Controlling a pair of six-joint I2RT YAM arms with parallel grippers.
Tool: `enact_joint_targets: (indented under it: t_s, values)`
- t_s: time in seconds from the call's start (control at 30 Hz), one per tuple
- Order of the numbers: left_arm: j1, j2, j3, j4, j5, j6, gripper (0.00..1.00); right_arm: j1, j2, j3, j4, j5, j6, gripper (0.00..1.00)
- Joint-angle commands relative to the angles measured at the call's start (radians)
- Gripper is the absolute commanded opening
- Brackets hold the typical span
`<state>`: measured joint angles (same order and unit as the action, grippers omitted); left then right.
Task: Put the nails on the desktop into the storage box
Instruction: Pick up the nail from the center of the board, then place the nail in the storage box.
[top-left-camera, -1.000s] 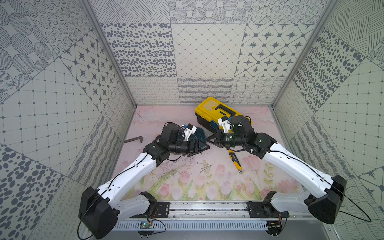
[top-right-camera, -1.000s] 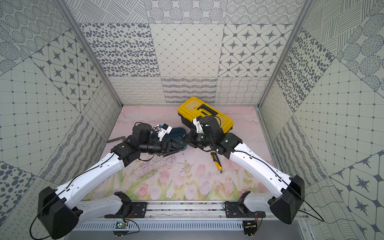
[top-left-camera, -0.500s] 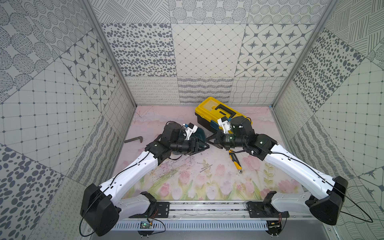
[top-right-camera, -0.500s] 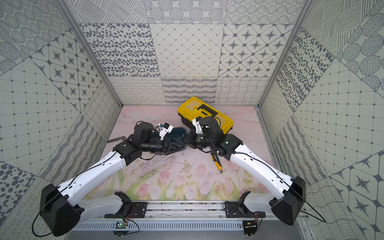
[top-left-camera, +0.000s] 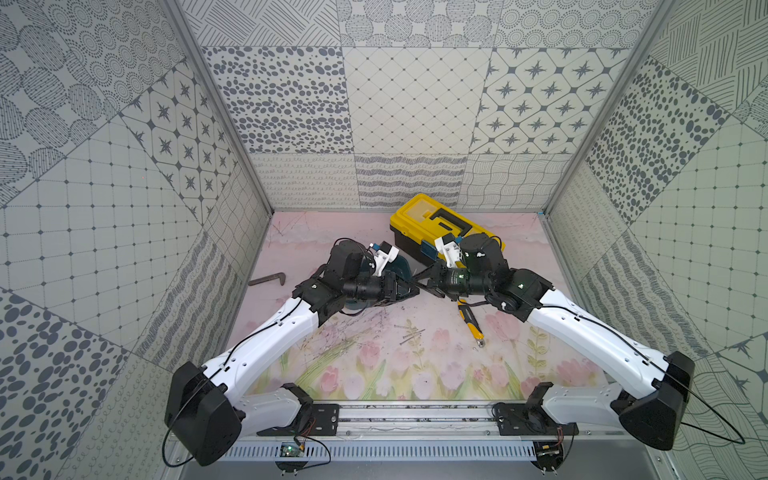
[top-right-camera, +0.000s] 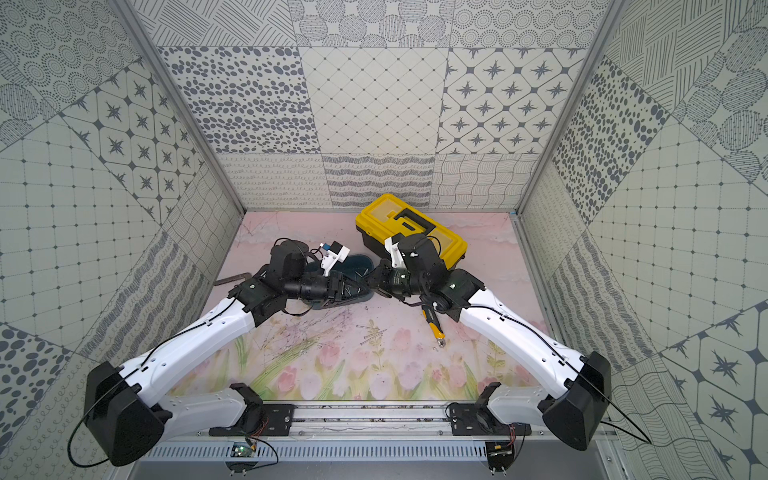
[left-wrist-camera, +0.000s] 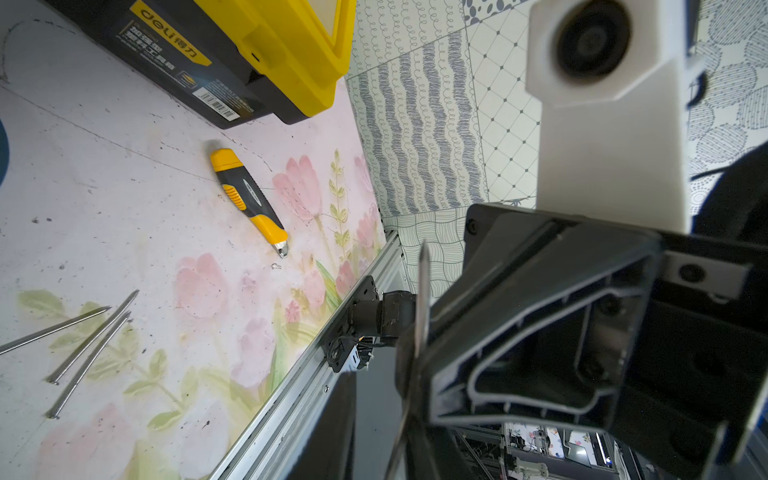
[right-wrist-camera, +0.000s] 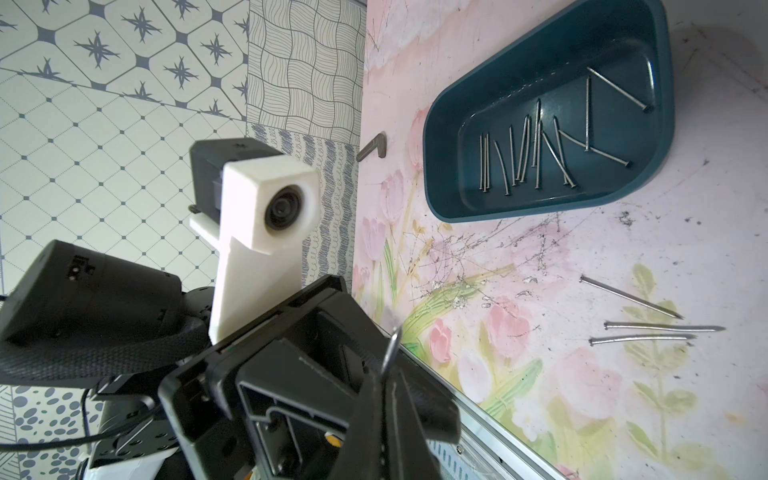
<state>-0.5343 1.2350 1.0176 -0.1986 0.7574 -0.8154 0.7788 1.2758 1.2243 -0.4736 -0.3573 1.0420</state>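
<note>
Grey nail (right-wrist-camera: 390, 347) clamped crosswise in closed right claw (right-wrist-camera: 390, 376), tips meeting left claw (top-left-camera: 411, 291) (its grip unclear); teal box (right-wrist-camera: 540, 203) just beside left claw, nearer that arm; three nails (right-wrist-camera: 665, 327) loose on table (right-wrist-camera: 706, 208).

Glossy plastic storage box (right-wrist-camera: 444, 166) — dull grey metal nails (right-wrist-camera: 665, 327)

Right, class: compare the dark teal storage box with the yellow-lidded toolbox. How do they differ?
The storage box is teal; the toolbox is black with a yellow lid. The storage box is open-topped, showing nails inside; the toolbox is shut. The storage box is shallower than the toolbox. Both sit on the desktop.
</note>
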Motion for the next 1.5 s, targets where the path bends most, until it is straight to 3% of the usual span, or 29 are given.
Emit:
enact_joint_targets:
  t_s: [0.0,0.17,0.3,0.5,0.8,0.97,1.13,1.47]
  values:
    - [0.002,0.01,0.013,0.017,-0.014,0.016,0.15,0.011,-0.023,-0.008,0.042,-0.028,-0.008,0.0]
    - [0.002,0.019,0.019,0.004,-0.011,0.016,0.0,0.01,-0.026,-0.012,0.041,-0.024,-0.024,0.0]
    - [0.002,0.024,0.02,-0.005,-0.008,0.019,0.0,0.006,-0.03,-0.007,0.041,-0.015,-0.047,0.18]
    - [0.006,0.023,0.028,-0.09,-0.068,0.045,0.0,-0.031,-0.054,0.017,0.041,0.004,-0.107,0.3]
    - [0.116,0.03,0.055,-0.293,-0.219,0.069,0.0,-0.069,-0.084,0.027,-0.001,-0.029,-0.296,0.32]
    - [0.149,0.072,0.103,-0.392,-0.359,0.106,0.0,-0.069,-0.077,0.051,-0.078,-0.01,-0.372,0.32]
    - [0.159,0.187,0.139,-0.459,-0.501,0.141,0.0,-0.07,-0.077,0.057,-0.103,-0.003,-0.388,0.32]
    - [0.158,0.425,0.238,-0.457,-0.619,0.214,0.0,-0.065,-0.101,0.043,-0.129,0.0,-0.362,0.32]
